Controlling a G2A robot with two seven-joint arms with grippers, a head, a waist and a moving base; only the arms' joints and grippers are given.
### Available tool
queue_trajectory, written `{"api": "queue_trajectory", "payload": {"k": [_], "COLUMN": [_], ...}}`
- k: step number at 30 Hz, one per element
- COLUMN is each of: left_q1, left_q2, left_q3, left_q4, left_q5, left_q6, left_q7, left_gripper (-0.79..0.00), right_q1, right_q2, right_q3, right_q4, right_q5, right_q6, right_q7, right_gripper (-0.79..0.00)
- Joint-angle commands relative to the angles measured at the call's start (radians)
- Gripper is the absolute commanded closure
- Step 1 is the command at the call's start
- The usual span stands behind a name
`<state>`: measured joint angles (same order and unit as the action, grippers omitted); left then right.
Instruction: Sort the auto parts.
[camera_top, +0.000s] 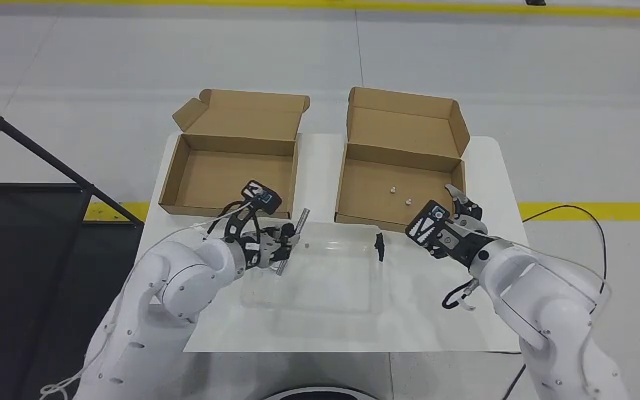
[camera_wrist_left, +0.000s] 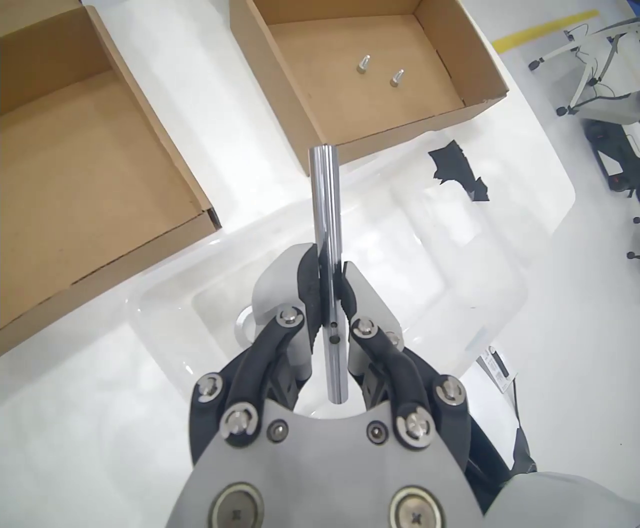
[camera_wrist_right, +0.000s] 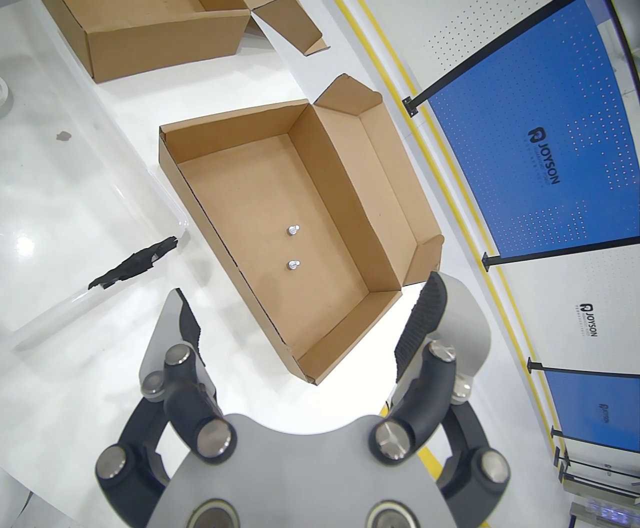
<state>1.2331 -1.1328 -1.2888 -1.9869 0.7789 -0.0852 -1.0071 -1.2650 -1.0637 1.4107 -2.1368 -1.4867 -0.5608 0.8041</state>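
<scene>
My left gripper (camera_wrist_left: 327, 272) has its jaws clenched on the steel rod (camera_wrist_left: 324, 200) above the clear tray (camera_wrist_left: 450, 260). My right gripper (camera_wrist_right: 306, 287) hangs, jaws released, beside the box (camera_wrist_right: 380, 165) holding two bolts (camera_wrist_right: 293, 230).

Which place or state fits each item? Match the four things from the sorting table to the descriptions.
Things:
1. metal rod
2. two bolts
3. right gripper
4. black tape

Descriptions:
A. open, holding nothing
B. stuck on the clear tray's rim
C. clamped in the left gripper
D. lying in a cardboard box

Pairs: 1-C, 2-D, 3-A, 4-B
</scene>
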Motion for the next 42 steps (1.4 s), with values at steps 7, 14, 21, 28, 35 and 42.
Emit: {"api": "queue_trajectory", "payload": {"k": [7, 14, 21, 28, 35, 42], "left_q1": [0.014, 0.02, 0.041, -0.008, -0.139, -0.139], "left_q2": [-0.003, -0.008, -0.004, -0.005, -0.019, -0.019], "left_q3": [-0.017, -0.145, -0.204, -0.252, -0.218, -0.218], "left_q4": [0.005, 0.04, 0.061, 0.199, 0.453, 0.453], "left_q5": [-0.095, -0.366, -0.431, -0.422, -0.485, -0.485], "left_q6": [0.004, 0.025, 0.016, 0.115, 0.196, 0.196], "left_q7": [0.068, 0.241, 0.302, 0.427, 0.529, 0.529], "left_gripper": [0.0, 0.0, 0.0, 0.0, 0.0, 0.0], "right_q1": [0.0, 0.0, 0.0, 0.0, 0.0, 0.0], "right_q2": [0.0, 0.0, 0.0, 0.0, 0.0, 0.0], "right_q3": [0.0, 0.0, 0.0, 0.0, 0.0, 0.0], "right_q4": [0.0, 0.0, 0.0, 0.0, 0.0, 0.0], "right_q5": [0.0, 0.0, 0.0, 0.0, 0.0, 0.0], "right_q6": [0.0, 0.0, 0.0, 0.0, 0.0, 0.0], "right_q7": [0.0, 0.0, 0.0, 0.0, 0.0, 0.0], "right_gripper": [-0.785, -0.785, -0.785, -0.785, -0.785, -0.785]}}
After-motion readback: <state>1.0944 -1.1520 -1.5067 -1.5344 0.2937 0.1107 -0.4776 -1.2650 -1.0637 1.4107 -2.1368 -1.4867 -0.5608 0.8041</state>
